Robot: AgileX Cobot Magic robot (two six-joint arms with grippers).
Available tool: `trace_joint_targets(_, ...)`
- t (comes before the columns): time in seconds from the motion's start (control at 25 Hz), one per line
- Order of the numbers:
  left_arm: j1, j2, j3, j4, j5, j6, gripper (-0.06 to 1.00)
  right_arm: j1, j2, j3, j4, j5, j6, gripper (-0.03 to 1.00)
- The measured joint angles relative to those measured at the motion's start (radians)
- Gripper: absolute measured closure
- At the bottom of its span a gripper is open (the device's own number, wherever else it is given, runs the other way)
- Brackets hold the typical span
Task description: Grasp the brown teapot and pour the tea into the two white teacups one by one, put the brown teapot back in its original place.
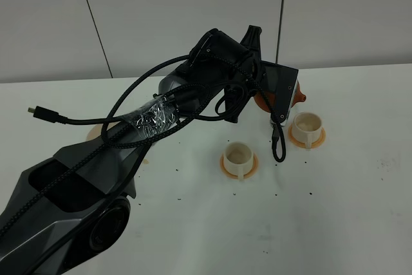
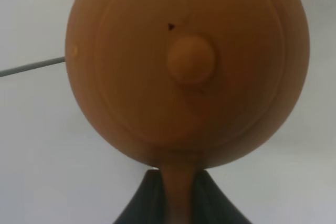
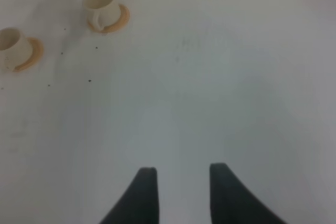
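The brown teapot [image 2: 186,66] fills the left wrist view, lid knob facing the camera. My left gripper [image 2: 177,178] is shut on its loop handle. From above, the left arm [image 1: 219,62] reaches across the table and hides most of the teapot [image 1: 297,94]; only its spout end shows, just above and behind the right white teacup [image 1: 307,123]. The other teacup [image 1: 239,155] stands to the left, nearer the front. Both sit on orange saucers. The cream plate [image 1: 94,132] peeks out behind the arm at left. My right gripper [image 3: 182,169] hangs open over bare table, far from the cups [image 3: 102,8].
A black cable [image 1: 278,140] loops down from the left wrist between the two cups. Another cable with a plug end [image 1: 38,112] sticks out to the left. The white tabletop [image 1: 335,210] has small dark specks; a white panelled wall stands behind.
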Motion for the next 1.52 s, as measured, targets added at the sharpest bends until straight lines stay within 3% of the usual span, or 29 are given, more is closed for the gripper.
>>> trace_joint_targets(0.28,-0.007,0.0,0.0,0.046,-0.002,0.0,0.77,0.0,0.0,0.0,0.0,0.0,0.0,0.73)
trace_joint_targets(1.52,-0.01,0.0,0.0,0.096,-0.001,0.0,0.77,0.0,0.0,0.0,0.0,0.0,0.0,0.73)
